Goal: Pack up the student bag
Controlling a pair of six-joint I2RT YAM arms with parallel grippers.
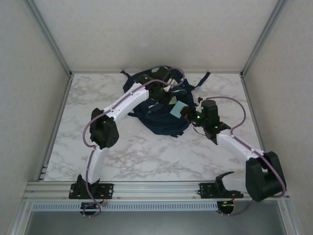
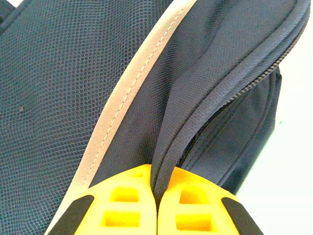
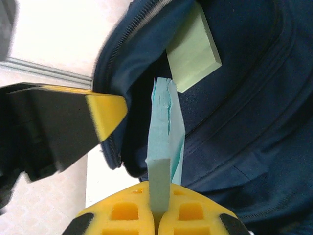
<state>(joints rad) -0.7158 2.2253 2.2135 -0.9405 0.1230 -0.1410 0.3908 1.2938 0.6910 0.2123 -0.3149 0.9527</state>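
Observation:
The navy student bag lies at the table's far middle, its pocket mouth held apart. My left gripper is shut on a fold of the bag's zipper edge; from above it sits over the bag's top. My right gripper is shut on a light blue pad of sticky notes, its far end at the pocket opening. A pale green pad lies inside the pocket. The left gripper's yellow finger holds the pocket rim beside the blue pad.
The marble table has free room in front of the bag and to its left. Grey enclosure walls and aluminium posts ring the table. Bag straps trail toward the back wall.

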